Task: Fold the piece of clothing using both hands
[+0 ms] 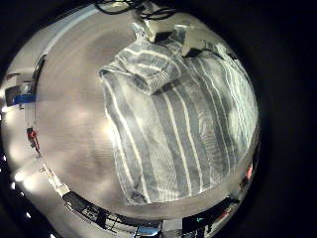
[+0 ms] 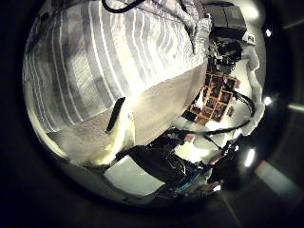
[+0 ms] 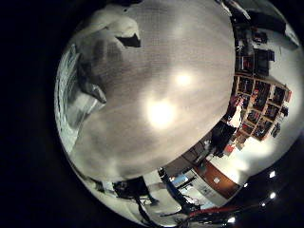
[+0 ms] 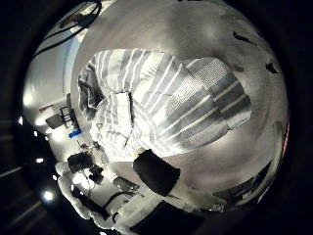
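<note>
Striped shirt [image 1: 178, 119] lies flat on table [image 1: 74, 99], partly folded, both hands above it. Finger state: can't tell. I'd worry a one-sided grab skews the fold.

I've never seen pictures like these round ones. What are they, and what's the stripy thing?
These come from tiny cameras fitted in the palms of two robot hands, two on each hand. The lenses see very wide, so everything looks bent into a ball.

The stripy thing is a piece of clothing lying on a table. It looks partly folded, with one part turned over on top. The robot is meant to fold it using both hands.

The two left-hand pictures look down on the cloth, one from very close. One right-hand picture shows mostly bare table with the cloth at the side; the other shows the whole cloth.

The dark shapes at the edges are probably bits of the hands themselves. I can't see the fingers clearly, and nothing seems to be held.
</note>
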Controlling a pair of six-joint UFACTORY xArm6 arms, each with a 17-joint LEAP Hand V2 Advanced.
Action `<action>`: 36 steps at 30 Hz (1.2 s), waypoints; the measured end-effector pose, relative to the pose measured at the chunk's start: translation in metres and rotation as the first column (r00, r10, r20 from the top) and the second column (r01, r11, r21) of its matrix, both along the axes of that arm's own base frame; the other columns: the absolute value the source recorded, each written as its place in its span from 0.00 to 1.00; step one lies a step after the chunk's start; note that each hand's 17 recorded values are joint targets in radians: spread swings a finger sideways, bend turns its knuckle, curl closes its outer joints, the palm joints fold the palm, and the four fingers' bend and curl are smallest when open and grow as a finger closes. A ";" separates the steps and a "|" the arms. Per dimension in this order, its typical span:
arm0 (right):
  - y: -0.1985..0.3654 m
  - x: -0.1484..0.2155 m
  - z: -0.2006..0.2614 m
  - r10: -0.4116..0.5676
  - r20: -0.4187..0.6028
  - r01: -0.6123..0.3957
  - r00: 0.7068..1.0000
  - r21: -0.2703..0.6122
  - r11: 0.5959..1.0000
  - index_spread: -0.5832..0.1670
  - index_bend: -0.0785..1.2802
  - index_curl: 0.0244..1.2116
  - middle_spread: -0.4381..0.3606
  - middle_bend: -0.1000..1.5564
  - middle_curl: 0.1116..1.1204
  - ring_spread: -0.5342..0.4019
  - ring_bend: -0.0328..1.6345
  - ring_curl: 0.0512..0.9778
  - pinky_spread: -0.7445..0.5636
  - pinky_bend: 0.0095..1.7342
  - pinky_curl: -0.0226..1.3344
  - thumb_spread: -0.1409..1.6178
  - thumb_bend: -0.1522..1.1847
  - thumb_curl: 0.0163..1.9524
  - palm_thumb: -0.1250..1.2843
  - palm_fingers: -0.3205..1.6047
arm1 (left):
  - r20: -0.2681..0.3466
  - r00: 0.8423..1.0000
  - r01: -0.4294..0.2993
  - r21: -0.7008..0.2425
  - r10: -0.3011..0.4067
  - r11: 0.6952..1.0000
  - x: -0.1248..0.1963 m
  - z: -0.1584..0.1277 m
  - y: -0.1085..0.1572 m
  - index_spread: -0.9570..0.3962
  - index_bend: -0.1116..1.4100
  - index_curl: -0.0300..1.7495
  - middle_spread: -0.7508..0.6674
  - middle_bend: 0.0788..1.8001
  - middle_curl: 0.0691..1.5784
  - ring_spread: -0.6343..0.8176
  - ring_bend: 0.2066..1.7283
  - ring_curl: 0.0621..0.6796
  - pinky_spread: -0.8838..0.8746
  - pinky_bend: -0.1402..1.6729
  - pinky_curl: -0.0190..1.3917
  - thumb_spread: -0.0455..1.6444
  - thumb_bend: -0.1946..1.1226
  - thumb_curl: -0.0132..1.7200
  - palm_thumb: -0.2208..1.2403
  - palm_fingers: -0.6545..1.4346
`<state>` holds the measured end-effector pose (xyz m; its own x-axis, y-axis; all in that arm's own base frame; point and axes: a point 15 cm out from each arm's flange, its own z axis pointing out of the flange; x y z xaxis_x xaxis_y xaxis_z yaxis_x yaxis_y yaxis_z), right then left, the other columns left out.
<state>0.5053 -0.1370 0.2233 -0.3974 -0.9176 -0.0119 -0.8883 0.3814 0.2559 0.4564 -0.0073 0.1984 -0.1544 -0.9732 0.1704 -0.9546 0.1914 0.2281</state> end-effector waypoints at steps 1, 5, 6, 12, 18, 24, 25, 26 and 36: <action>0.002 0.000 -0.002 0.004 -0.003 -0.004 1.000 0.001 1.000 0.57 0.19 0.29 0.65 0.38 0.30 0.60 0.63 0.30 0.75 0.57 0.34 0.75 0.10 0.15 0.28 0.31 | 0.001 1.000 -0.001 0.000 0.001 1.000 0.002 -0.001 0.000 0.71 0.20 0.27 0.72 0.05 0.17 0.76 0.21 0.28 0.81 0.19 0.31 0.73 0.13 0.21 0.46 0.35; 0.004 -0.002 -0.009 0.006 -0.024 -0.005 1.000 0.008 1.000 0.56 0.19 0.28 0.64 0.38 0.30 0.56 0.65 0.30 0.72 0.57 0.34 0.75 0.10 0.15 0.28 0.33 | 0.009 1.000 -0.001 0.000 0.001 1.000 0.009 -0.001 -0.002 0.71 0.20 0.26 0.72 0.05 0.16 0.77 0.21 0.27 0.81 0.20 0.30 0.73 0.13 0.21 0.46 0.35; 0.005 -0.002 -0.009 0.006 -0.025 -0.006 1.000 0.011 1.000 0.56 0.18 0.28 0.63 0.38 0.30 0.55 0.66 0.31 0.71 0.58 0.34 0.75 0.10 0.15 0.28 0.34 | 0.007 1.000 -0.001 -0.001 0.001 1.000 0.009 -0.003 -0.003 0.71 0.19 0.26 0.72 0.05 0.16 0.77 0.21 0.27 0.81 0.20 0.30 0.73 0.13 0.21 0.46 0.36; 0.014 -0.010 -0.028 0.007 -0.083 -0.003 0.997 0.047 0.999 0.55 0.18 0.28 0.58 0.39 0.31 0.44 0.71 0.32 0.59 0.62 0.34 0.74 0.10 0.16 0.31 0.40 | 0.009 1.000 0.002 0.000 -0.002 1.000 0.012 -0.002 -0.004 0.71 0.20 0.26 0.72 0.05 0.15 0.77 0.21 0.27 0.80 0.20 0.29 0.73 0.13 0.21 0.46 0.36; 0.024 -0.020 -0.047 0.008 -0.159 0.007 0.987 0.096 0.995 0.54 0.19 0.29 0.53 0.42 0.33 0.38 0.72 0.34 0.49 0.65 0.34 0.74 0.10 0.16 0.32 0.43 | 0.008 1.000 0.001 0.002 -0.001 1.000 0.012 -0.002 -0.002 0.71 0.20 0.25 0.72 0.05 0.15 0.77 0.21 0.27 0.80 0.20 0.28 0.73 0.13 0.21 0.46 0.36; 0.032 -0.022 -0.047 0.025 -0.172 -0.006 0.985 0.107 0.994 0.44 0.23 0.32 0.41 0.50 0.38 0.29 0.74 0.34 0.36 0.63 0.31 0.74 0.11 0.16 0.35 0.61 | 0.009 1.000 -0.003 0.003 0.003 1.000 0.012 0.000 0.001 0.71 0.20 0.25 0.72 0.06 0.15 0.77 0.21 0.27 0.80 0.21 0.27 0.73 0.13 0.21 0.46 0.36; 0.032 -0.022 -0.045 0.029 -0.169 -0.011 0.985 0.107 0.994 0.41 0.24 0.32 0.39 0.52 0.39 0.29 0.74 0.34 0.32 0.63 0.30 0.74 0.11 0.17 0.37 0.65 | 0.013 1.000 -0.004 0.002 0.003 1.000 0.012 0.002 0.001 0.71 0.20 0.25 0.72 0.06 0.15 0.77 0.21 0.27 0.80 0.21 0.27 0.73 0.13 0.21 0.46 0.36; 0.033 -0.022 -0.045 0.030 -0.168 -0.012 0.985 0.107 0.994 0.38 0.25 0.33 0.37 0.53 0.41 0.29 0.74 0.35 0.29 0.62 0.30 0.74 0.11 0.17 0.39 0.69 | 0.015 1.000 -0.004 0.004 0.004 1.000 0.013 0.003 0.002 0.71 0.20 0.25 0.72 0.06 0.15 0.77 0.20 0.27 0.80 0.21 0.27 0.73 0.13 0.21 0.46 0.36; 0.044 -0.026 -0.026 0.055 -0.168 -0.037 0.984 0.108 0.993 0.26 0.62 0.57 0.31 0.73 0.54 0.33 0.80 0.45 0.27 0.68 0.35 0.72 0.18 0.22 0.66 0.87 | 0.024 1.000 -0.005 -0.003 0.005 1.000 0.013 0.008 0.003 0.71 0.20 0.24 0.72 0.06 0.15 0.76 0.21 0.27 0.80 0.21 0.26 0.73 0.13 0.21 0.46 0.36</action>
<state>0.4797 -0.0933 0.1970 -0.3591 -0.9323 -0.0439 -0.8441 0.3043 0.4415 0.4690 -0.0042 0.2063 -0.1533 -0.9734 0.1700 -0.9609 0.1871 0.2044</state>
